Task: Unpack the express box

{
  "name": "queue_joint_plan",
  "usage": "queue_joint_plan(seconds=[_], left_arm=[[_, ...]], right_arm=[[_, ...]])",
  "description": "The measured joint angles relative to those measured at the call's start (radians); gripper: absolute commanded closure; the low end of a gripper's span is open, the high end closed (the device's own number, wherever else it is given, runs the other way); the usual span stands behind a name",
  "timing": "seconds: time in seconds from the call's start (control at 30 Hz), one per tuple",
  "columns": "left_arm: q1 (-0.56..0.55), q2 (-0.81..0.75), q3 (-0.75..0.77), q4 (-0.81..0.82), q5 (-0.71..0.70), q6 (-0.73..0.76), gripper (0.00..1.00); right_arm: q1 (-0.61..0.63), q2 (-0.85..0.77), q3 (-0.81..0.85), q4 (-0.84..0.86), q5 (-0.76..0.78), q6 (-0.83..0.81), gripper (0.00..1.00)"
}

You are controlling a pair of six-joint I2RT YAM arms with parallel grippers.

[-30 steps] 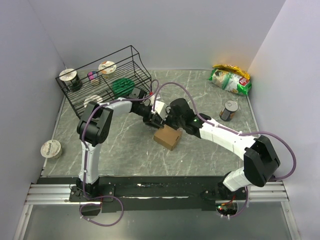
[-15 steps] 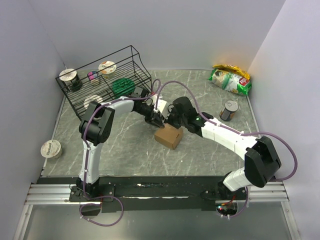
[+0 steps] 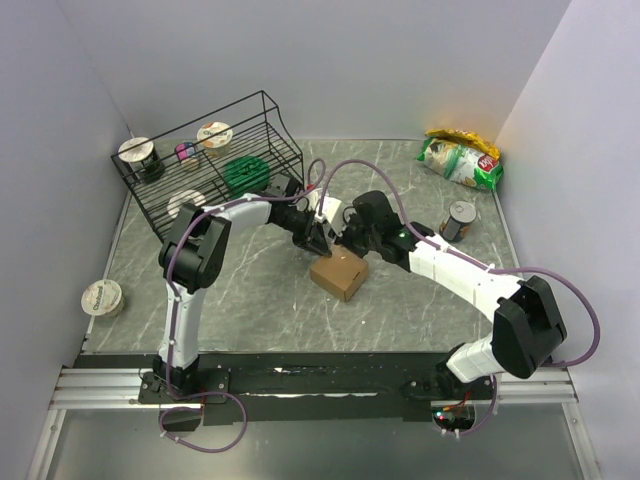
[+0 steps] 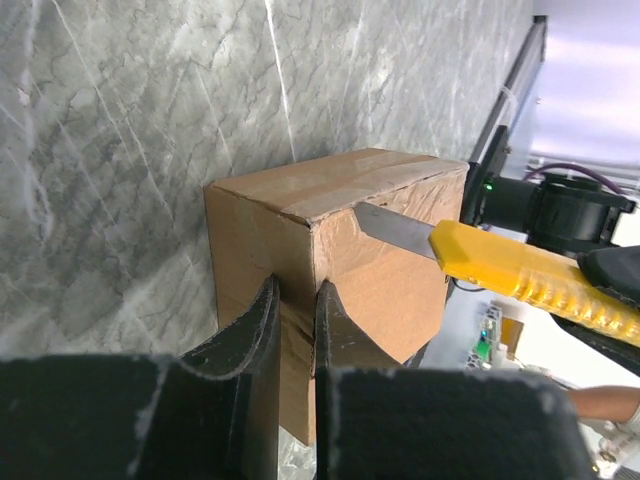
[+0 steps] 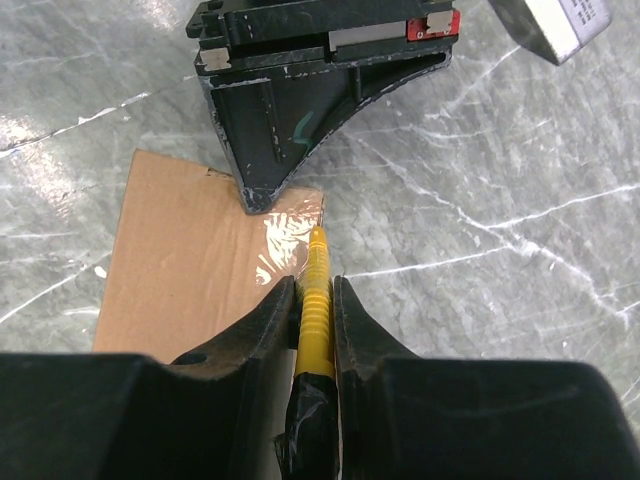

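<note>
Locate the small brown cardboard express box (image 3: 338, 274) at centre of the top view. Judge the task as early, with flaps closed and the taped seam just entered at one top corner by the blade of the yellow plastic utility knife (image 5: 315, 272), leaving cutting, opening and emptying to do. Note the right gripper (image 5: 312, 292) clamped on the knife handle and the left gripper (image 4: 297, 297) nearly closed, pinching the box's upper edge. Cannot tell box contents. Observe the black wire rack (image 3: 260, 140), upper left, holding several round lidded tubs (image 3: 214, 133).
</note>
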State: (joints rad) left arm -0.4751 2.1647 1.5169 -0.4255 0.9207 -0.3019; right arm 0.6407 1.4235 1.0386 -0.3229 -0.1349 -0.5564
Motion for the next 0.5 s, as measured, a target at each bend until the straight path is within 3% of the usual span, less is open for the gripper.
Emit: queue_joint_plan(seconds=[0.5], left_arm=[[-0.011, -0.074, -0.016, -0.004, -0.194, -0.045, 0.99]], right_arm=[[0.000, -0.028, 0.000, -0.026, 0.022, 0.024, 1.00]])
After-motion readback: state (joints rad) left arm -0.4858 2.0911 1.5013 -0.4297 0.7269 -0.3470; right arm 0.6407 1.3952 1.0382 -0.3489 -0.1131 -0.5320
